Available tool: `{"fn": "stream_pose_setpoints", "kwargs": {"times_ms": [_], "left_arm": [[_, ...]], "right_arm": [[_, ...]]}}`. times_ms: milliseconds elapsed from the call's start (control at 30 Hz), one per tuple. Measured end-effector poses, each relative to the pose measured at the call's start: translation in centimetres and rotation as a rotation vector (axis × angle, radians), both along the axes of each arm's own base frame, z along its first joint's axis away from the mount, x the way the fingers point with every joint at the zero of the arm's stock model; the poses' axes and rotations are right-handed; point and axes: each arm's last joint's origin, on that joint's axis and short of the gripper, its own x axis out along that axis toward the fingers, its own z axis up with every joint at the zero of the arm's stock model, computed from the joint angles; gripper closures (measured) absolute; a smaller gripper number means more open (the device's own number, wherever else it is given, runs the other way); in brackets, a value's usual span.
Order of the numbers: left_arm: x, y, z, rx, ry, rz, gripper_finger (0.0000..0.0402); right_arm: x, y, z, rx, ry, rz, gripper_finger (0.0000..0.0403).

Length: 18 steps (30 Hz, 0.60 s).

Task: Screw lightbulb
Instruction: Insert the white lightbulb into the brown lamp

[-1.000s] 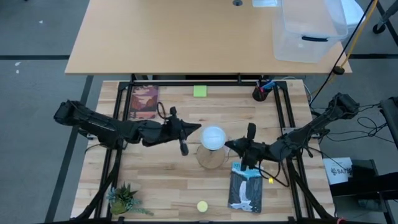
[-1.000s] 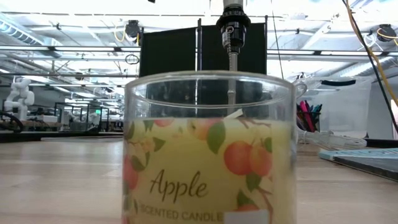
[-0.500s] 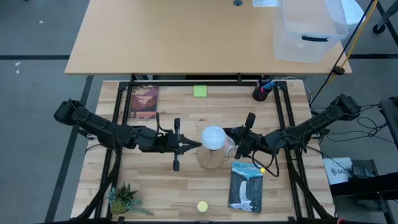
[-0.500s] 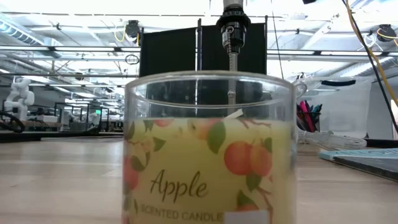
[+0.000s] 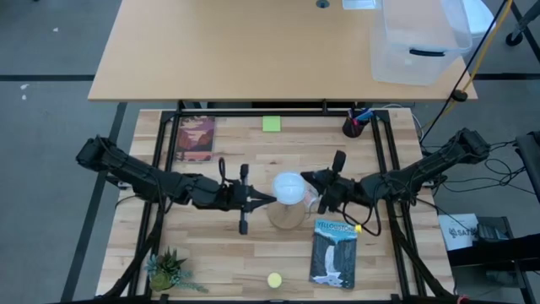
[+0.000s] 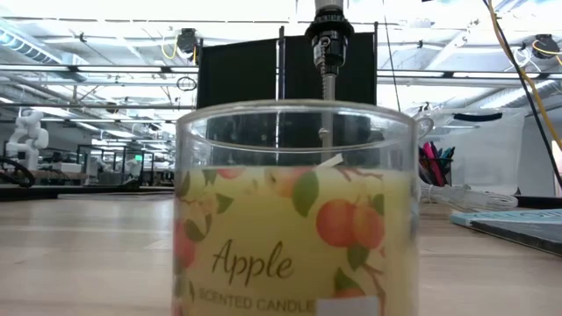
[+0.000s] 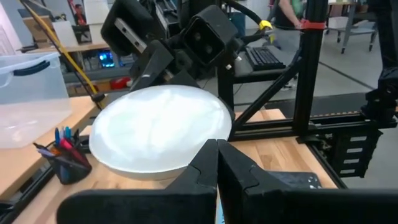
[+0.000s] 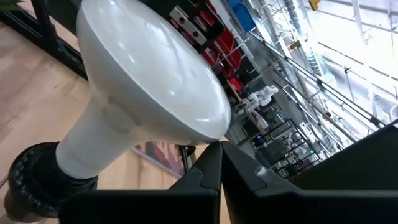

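The lightbulb (image 5: pixel 288 187) stands upright in the black socket (image 8: pixel 34 180) of the round wooden base (image 5: pixel 287 215) at the middle of the table (image 5: pixel 219 253), wide white face up and narrow neck down, so its long axis runs straight up from the table. The left tool (image 5: pixel 272 199) reaches in level from one side, its two fingers pressed together and holding nothing, the tip right at the bulb's rim. The right tool (image 5: pixel 307 178) comes in from the opposite side, also pinched closed and empty, just beside the globe. From each wrist camera the bulb fills the space directly ahead of the closed fingertips. The two look about equally near; I cannot tell whether either tip is actually touching the glass. Any turning has to go around that vertical axis, and I'd judge neither tool can grip the globe until it spreads its fingers.
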Motion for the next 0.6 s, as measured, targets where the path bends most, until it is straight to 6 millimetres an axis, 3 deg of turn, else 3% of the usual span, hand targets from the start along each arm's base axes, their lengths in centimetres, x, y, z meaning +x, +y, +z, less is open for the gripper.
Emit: {"fn": "stream_pose_setpoints", "kwargs": {"times_ms": [200,600], "left_arm": [[0.0,0.4,-0.2,-0.003,0.025,0.031,0.0401],[0.0,1.5,-0.4,0.035,0.048,0.254,0.0401]], "right_arm": [[-0.4,0.8,0.0,0.001,0.004,0.017,0.0403],[-1.1,2.4,-0.5,0.001,0.046,0.059,0.0403]]}}
